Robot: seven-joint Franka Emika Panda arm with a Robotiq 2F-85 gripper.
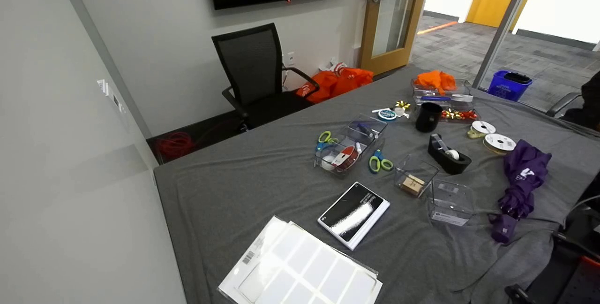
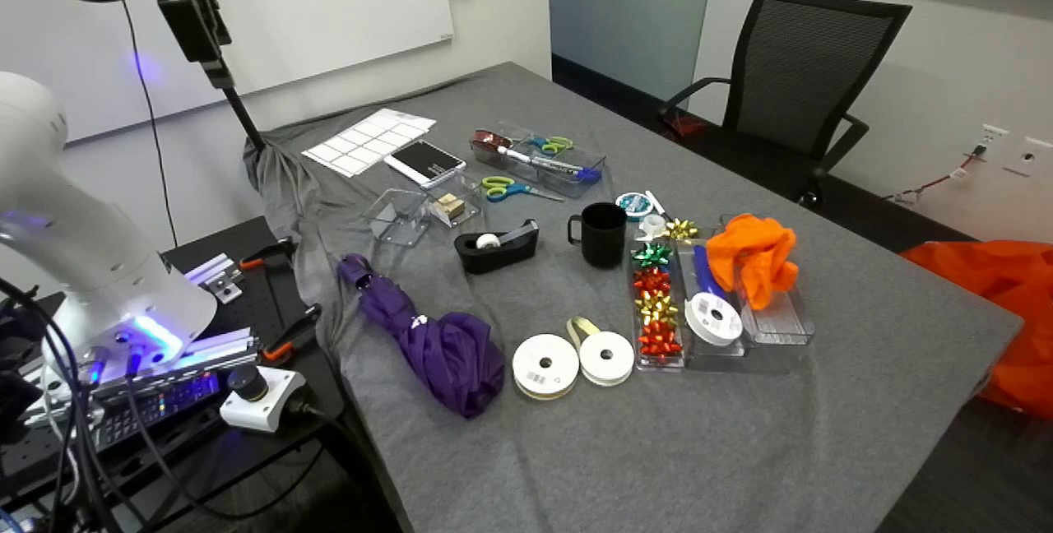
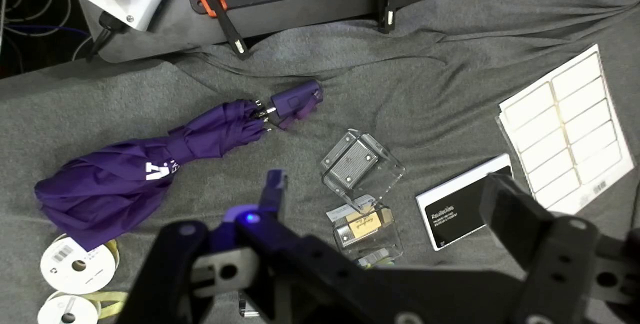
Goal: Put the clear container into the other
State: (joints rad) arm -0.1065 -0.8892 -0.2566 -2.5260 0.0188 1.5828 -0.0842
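Note:
The clear container (image 1: 451, 202), a squarish see-through tub with nothing visible inside, lies near the robot's edge of the table. It also shows in an exterior view (image 2: 400, 219) and in the wrist view (image 3: 382, 176). The other see-through tub (image 1: 424, 165), with a small wooden block in it, stands right beside it; it also shows in the wrist view (image 3: 377, 250). Their corners overlap in the wrist view; whether they touch I cannot tell. Which is larger is hard to judge. My gripper (image 3: 384, 181) is open with nothing between its fingers, high above the table; an exterior view shows it at top left (image 2: 215, 71).
A purple umbrella (image 1: 525, 172), a tape dispenser (image 1: 449, 156), a black-covered notebook (image 1: 354, 215) and scissors (image 1: 379, 161) lie around the tubs. A long clear tub (image 2: 539, 175) with pens, a black mug (image 2: 603, 235) and ribbon spools (image 2: 545, 364) stand farther off.

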